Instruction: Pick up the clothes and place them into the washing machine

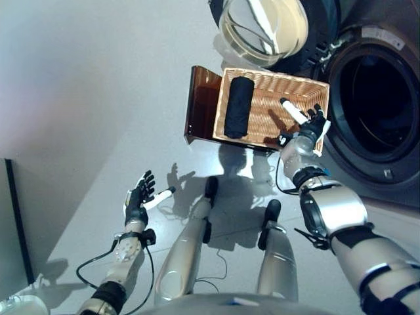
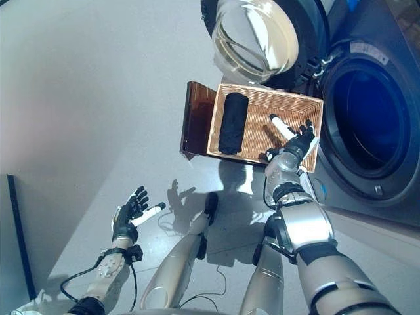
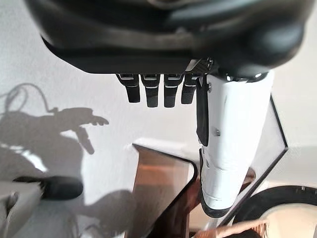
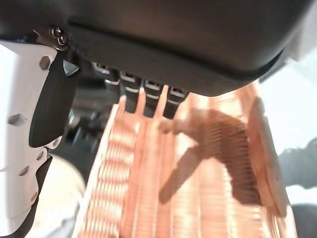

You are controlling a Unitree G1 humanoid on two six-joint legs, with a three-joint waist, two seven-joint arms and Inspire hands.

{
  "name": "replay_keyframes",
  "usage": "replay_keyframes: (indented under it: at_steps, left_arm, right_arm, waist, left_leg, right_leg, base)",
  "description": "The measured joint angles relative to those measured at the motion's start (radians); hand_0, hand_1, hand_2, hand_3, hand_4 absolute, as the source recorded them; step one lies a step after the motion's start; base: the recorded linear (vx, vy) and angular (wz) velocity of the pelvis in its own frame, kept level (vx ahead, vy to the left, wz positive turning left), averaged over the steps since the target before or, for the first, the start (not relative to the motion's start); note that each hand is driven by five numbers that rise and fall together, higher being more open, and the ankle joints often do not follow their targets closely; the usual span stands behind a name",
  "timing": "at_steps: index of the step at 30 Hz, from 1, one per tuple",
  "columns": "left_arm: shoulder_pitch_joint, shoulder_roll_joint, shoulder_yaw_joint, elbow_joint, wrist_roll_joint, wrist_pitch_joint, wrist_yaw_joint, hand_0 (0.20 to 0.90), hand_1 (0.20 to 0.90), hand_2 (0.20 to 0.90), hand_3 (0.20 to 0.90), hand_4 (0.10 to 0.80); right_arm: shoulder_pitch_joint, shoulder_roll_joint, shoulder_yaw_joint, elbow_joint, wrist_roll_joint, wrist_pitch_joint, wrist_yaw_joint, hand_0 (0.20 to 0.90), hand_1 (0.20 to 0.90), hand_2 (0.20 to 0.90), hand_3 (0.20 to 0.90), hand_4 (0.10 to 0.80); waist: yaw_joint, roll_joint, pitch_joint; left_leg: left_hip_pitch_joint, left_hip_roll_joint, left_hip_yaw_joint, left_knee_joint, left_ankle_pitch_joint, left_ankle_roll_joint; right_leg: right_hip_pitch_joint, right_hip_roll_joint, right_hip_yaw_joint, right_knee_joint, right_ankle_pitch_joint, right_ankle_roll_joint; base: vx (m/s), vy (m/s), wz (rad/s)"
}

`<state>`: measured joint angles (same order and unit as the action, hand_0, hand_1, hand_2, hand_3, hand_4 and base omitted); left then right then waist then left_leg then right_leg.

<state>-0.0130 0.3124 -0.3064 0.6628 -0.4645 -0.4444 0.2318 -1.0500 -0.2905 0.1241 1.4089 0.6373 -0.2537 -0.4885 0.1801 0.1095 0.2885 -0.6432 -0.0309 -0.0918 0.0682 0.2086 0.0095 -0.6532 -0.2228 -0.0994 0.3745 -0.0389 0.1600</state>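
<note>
Nothing loaded yet: the rolled black cloth [image 1: 238,107] lies at the left end of the rectangular woven wicker basket [image 1: 308,85] on a reddish-brown stand, beside the open washing machine drum [image 1: 377,105]. Right hand [image 1: 314,126] hovers over the basket's right end, fingers released, holding nothing; left hand [image 1: 138,199] idle, fingers released

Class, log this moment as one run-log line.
right hand: open, over basket | left hand: open, idle | black clothes: in basket | washing machine: door open
</note>
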Motion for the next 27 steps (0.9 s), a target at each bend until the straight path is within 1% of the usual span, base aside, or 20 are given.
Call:
replay_keyframes:
  at_steps: [2, 5, 6, 10, 11, 14, 18, 23, 24, 25, 27]
  left_arm:
    - [-0.001, 0.002, 0.014, -0.008, 0.001, 0.000, 0.010, 0.900, 0.900, 0.900, 0.900, 0.800]
    - [0.010, 0.024, 0.023, -0.068, 0.003, -0.001, 0.010, 0.900, 0.900, 0.900, 0.900, 0.800]
    - [0.009, 0.028, 0.023, -0.074, 0.004, -0.001, 0.010, 0.900, 0.900, 0.900, 0.900, 0.800]
    - [0.008, 0.057, 0.028, -0.137, 0.024, -0.001, 0.021, 0.900, 0.900, 0.900, 0.900, 0.800]
    - [0.005, 0.062, 0.029, -0.152, 0.025, -0.001, 0.026, 0.900, 0.900, 0.900, 0.900, 0.800]
    - [0.009, 0.079, 0.028, -0.183, 0.038, 0.000, 0.030, 0.900, 0.900, 0.900, 0.900, 0.800]
    - [0.008, 0.096, 0.030, -0.195, 0.043, -0.001, 0.038, 0.900, 0.900, 0.900, 0.900, 0.800]
    - [0.007, 0.096, 0.030, -0.200, 0.043, -0.001, 0.046, 0.900, 0.900, 0.900, 0.900, 0.800]
    - [0.007, 0.096, 0.030, -0.206, 0.044, -0.001, 0.047, 0.900, 0.900, 0.900, 0.900, 0.800]
    - [0.007, 0.096, 0.027, -0.217, 0.044, -0.001, 0.049, 0.900, 0.900, 0.900, 0.900, 0.800]
    - [0.005, 0.097, 0.027, -0.238, 0.046, -0.001, 0.050, 0.900, 0.900, 0.900, 0.900, 0.800]
  right_arm:
    - [-0.022, 0.005, 0.003, 0.025, -0.029, 0.021, -0.008, 0.900, 0.900, 0.900, 0.900, 0.800]
    - [-0.051, 0.001, 0.002, 0.078, -0.047, 0.050, -0.018, 0.900, 0.900, 0.900, 0.900, 0.800]
    - [-0.053, 0.001, 0.003, 0.078, -0.049, 0.055, -0.017, 0.900, 0.900, 0.900, 0.900, 0.800]
    - [-0.066, 0.001, 0.000, 0.109, -0.060, 0.066, -0.029, 0.900, 0.900, 0.900, 0.900, 0.800]
    - [-0.068, -0.002, -0.002, 0.109, -0.061, 0.066, -0.036, 0.900, 0.900, 0.900, 0.900, 0.800]
    - [-0.068, -0.004, -0.023, 0.117, -0.060, 0.067, -0.039, 0.900, 0.900, 0.900, 0.900, 0.800]
    - [-0.074, -0.004, -0.028, 0.118, -0.060, 0.069, -0.040, 0.900, 0.900, 0.900, 0.900, 0.800]
    - [-0.089, -0.005, -0.034, 0.123, -0.060, 0.080, -0.051, 0.900, 0.900, 0.900, 0.900, 0.800]
    - [-0.095, -0.006, -0.036, 0.139, -0.060, 0.079, -0.059, 0.900, 0.900, 0.900, 0.900, 0.800]
    - [-0.102, -0.014, -0.039, 0.162, -0.060, 0.079, -0.064, 0.900, 0.900, 0.900, 0.900, 0.800]
    - [-0.108, -0.028, -0.037, 0.172, -0.060, 0.080, -0.081, 0.900, 0.900, 0.900, 0.900, 0.800]
  waist:
    - [0.020, -0.012, 0.000]
    - [0.041, -0.022, 0.002]
    - [0.046, -0.025, 0.002]
    - [0.080, -0.044, 0.002]
    - [0.085, -0.047, 0.003]
    - [0.102, -0.052, 0.004]
    - [0.128, -0.054, 0.004]
    - [0.137, -0.075, 0.017]
    - [0.136, -0.078, 0.019]
    - [0.137, -0.079, 0.018]
    - [0.136, -0.081, 0.019]
  left_leg:
    - [0.004, -0.001, -0.013, -0.001, 0.000, -0.001]
    - [0.007, 0.001, -0.045, -0.001, 0.001, -0.008]
    - [0.005, 0.001, -0.048, -0.001, 0.002, -0.009]
    - [-0.010, -0.001, -0.081, 0.003, 0.004, -0.017]
    - [-0.019, 0.000, -0.086, 0.002, 0.006, -0.020]
    - [-0.031, -0.008, -0.097, 0.002, 0.008, -0.022]
    - [-0.042, -0.018, -0.108, 0.002, 0.008, -0.023]
    - [-0.051, -0.021, -0.121, -0.001, 0.007, -0.024]
    - [-0.053, -0.023, -0.125, 0.000, 0.004, -0.027]
    - [-0.062, -0.024, -0.127, 0.000, 0.007, -0.032]
    - [-0.082, -0.026, -0.129, 0.006, 0.005, -0.035]
  right_leg:
    - [0.008, 0.001, -0.004, 0.001, -0.001, -0.001]
    - [0.038, 0.003, -0.037, -0.013, -0.008, -0.006]
    - [0.038, 0.002, -0.040, -0.013, -0.009, -0.008]
    - [0.053, 0.004, -0.082, -0.012, -0.023, -0.008]
    - [0.054, 0.001, -0.086, -0.011, -0.028, -0.008]
    - [0.054, -0.009, -0.106, 0.005, -0.050, -0.004]
    - [0.052, -0.014, -0.112, 0.011, -0.068, 0.002]
    - [0.052, -0.016, -0.124, 0.005, -0.074, 0.002]
    - [0.052, -0.018, -0.130, 0.010, -0.087, -0.004]
    - [0.046, -0.017, -0.135, 0.013, -0.086, 0.001]
    - [0.032, -0.026, -0.145, 0.035, -0.109, -0.003]
  base:
    - [0.052, -0.032, 0.12]
    - [0.035, -0.028, 0.25]
    - [0.052, -0.034, 0.19]
    - [0.055, -0.047, 0.31]
    - [0.044, -0.028, 0.39]
    - [0.047, -0.014, 0.34]
    - [0.034, -0.008, 0.18]
    - [0.041, -0.009, 0.08]
    - [0.033, 0.007, 0.21]
    - [0.014, 0.023, 0.26]
    - [0.054, -0.008, 0.25]
